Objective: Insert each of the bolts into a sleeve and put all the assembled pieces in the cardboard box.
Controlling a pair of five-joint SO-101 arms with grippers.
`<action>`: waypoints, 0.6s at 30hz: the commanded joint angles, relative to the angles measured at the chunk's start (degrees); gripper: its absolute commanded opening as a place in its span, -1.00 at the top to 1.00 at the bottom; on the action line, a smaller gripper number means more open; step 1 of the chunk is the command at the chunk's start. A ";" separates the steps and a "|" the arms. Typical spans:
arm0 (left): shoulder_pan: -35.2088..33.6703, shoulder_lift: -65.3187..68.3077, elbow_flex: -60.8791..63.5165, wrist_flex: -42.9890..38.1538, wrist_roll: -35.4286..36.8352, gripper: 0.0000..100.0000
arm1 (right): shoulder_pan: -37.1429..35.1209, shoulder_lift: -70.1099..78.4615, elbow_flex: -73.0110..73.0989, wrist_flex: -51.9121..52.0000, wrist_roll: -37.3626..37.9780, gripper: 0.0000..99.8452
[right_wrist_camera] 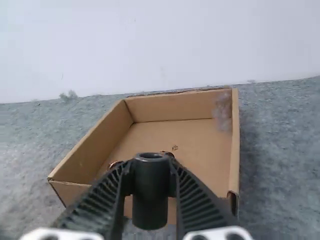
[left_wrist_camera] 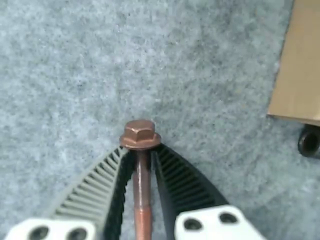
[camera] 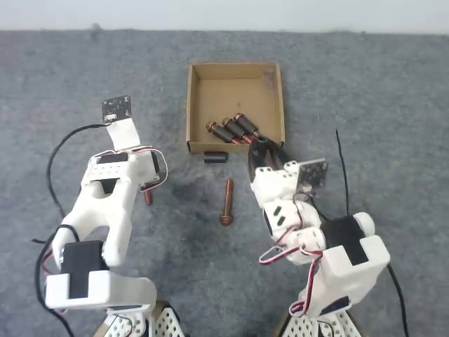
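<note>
Three assembled pieces (camera: 233,130) are lying in the near middle of the cardboard box (camera: 191,105), so I judge two pairs are remaining. A loose bolt (camera: 227,202) is lying on the bench (camera: 351,84) near-far, head nearest, and a loose sleeve (camera: 216,158) is lying crosswise just outside the near wall. Left of them, the left gripper (left_wrist_camera: 141,150) is pinching a held bolt (left_wrist_camera: 140,134), its shaft running along the fingers (left_wrist_camera: 105,185) and its head poking past the tips, while the right gripper (right_wrist_camera: 150,167) is pinching a held sleeve (right_wrist_camera: 150,195) by the box's near right corner, bore opening away from the wrist.
</note>
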 commanded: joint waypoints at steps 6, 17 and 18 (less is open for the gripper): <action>0.09 -3.78 -0.13 -1.49 -0.79 0.98 | 0.92 -3.74 8.62 -14.29 2.29 0.99; 0.18 -3.78 0.22 -3.96 -0.70 0.98 | 0.84 -3.74 15.56 -21.76 7.47 0.99; 0.18 -3.96 0.40 -4.31 -0.53 0.98 | 0.75 -3.74 16.09 -22.29 7.47 0.99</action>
